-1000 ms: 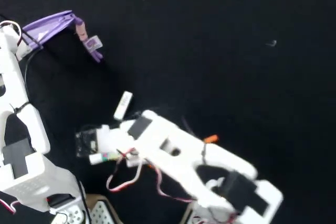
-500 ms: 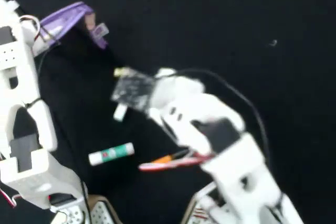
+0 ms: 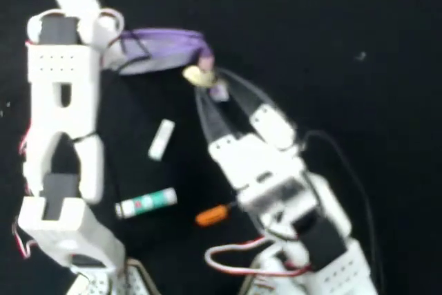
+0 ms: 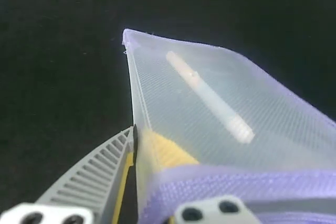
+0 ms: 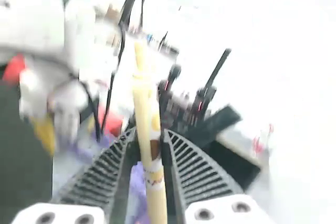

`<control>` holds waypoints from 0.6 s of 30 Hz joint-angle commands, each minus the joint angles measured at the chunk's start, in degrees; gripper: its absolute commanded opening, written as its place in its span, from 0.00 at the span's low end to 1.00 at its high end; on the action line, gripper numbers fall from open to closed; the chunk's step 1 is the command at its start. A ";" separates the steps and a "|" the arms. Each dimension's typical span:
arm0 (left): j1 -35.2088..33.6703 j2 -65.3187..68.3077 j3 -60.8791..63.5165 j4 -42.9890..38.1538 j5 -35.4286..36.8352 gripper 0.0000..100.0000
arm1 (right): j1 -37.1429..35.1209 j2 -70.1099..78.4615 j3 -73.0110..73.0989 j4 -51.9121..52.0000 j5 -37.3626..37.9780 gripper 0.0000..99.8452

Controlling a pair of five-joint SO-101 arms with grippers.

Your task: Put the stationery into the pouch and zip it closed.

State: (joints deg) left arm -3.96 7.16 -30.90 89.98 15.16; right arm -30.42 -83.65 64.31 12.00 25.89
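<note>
- Right claw (image 3: 210, 82) in the high view grips a yellow pen (image 3: 196, 74) at the mouth of the purple pouch (image 3: 162, 41), near the upper middle over the black worktop (image 3: 359, 143); an eraser (image 3: 161, 138), glue stick (image 3: 146, 202) and orange pen (image 3: 213, 214) lie nearer.
- Left wrist view: left claw (image 4: 135, 142) clamps the pouch's edge; a white stick (image 4: 210, 95) lies inside.
- Right wrist view: narrow jaws pinch the yellow pen, which sticks out past them.
</note>
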 commanded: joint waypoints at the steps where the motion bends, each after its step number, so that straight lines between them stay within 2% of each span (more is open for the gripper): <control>1: 3.74 -0.97 -4.00 0.53 2.20 0.03 | 0.88 -4.53 5.32 -12.84 -8.88 0.01; 6: 5.49 -0.62 -3.47 0.53 2.37 0.03 | 0.88 -3.74 14.20 -27.96 -16.09 0.01; 10: 5.49 -0.62 -3.38 0.53 2.64 0.03 | 0.88 1.10 18.68 -39.12 -16.79 0.01; 18: 5.58 -0.53 -3.30 0.62 2.64 0.03 | 0.88 23.16 13.76 -55.91 -18.90 0.01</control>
State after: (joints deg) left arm 0.88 7.16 -30.99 90.42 17.01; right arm -30.42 -68.79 82.86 -37.93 8.40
